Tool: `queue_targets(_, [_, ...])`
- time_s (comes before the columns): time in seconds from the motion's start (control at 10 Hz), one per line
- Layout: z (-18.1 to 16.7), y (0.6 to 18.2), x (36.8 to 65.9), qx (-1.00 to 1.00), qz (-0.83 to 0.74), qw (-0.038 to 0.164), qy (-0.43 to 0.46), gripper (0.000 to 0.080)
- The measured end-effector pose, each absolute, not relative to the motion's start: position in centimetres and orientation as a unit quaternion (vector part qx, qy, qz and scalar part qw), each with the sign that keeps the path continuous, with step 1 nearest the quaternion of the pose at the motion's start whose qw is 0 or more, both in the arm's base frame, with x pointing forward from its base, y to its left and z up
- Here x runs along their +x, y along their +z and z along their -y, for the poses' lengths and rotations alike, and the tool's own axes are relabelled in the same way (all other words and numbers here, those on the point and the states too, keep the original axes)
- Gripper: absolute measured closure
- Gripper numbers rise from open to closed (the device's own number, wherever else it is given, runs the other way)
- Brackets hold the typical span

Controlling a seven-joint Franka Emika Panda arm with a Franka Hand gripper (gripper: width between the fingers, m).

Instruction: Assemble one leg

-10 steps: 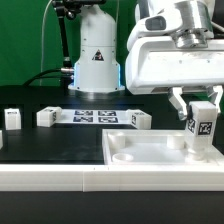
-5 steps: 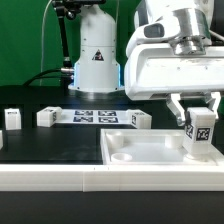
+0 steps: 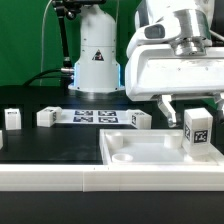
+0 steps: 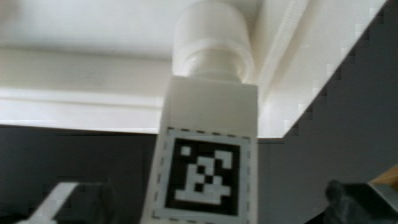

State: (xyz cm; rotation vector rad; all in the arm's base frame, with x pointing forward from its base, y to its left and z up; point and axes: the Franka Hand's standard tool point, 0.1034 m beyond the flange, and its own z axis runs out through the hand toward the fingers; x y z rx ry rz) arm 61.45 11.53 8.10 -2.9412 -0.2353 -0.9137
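A white leg (image 3: pixel 198 131) with a black-and-white tag stands upright in the near corner recess of the large white panel (image 3: pixel 140 152), at the exterior view's right. My gripper (image 3: pixel 191 106) is open just above it, with one finger on each side and neither touching it. In the wrist view the leg (image 4: pixel 206 150) runs down the middle, its threaded end at the panel (image 4: pixel 107 70). The gripper (image 4: pixel 210 200) has its fingertips (image 4: pixel 54 203) far out on both sides, with gaps between them and the leg.
Four more legs lie on the black table: two at the exterior view's left (image 3: pixel 12 118) (image 3: pixel 47 117) and two nearer the middle (image 3: pixel 138 119). The marker board (image 3: pixel 95 116) lies between them. The robot base (image 3: pixel 95 60) stands behind.
The fingers were closed on the leg one second ago. They have since spread apart and let it go. The leg now stands in the panel's corner.
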Motion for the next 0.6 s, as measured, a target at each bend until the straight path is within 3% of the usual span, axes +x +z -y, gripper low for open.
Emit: queue_targets(0.6, [-11.11, 8.14, 61.47, -0.954, 0.077, 0.025, -0.289, 0.0151])
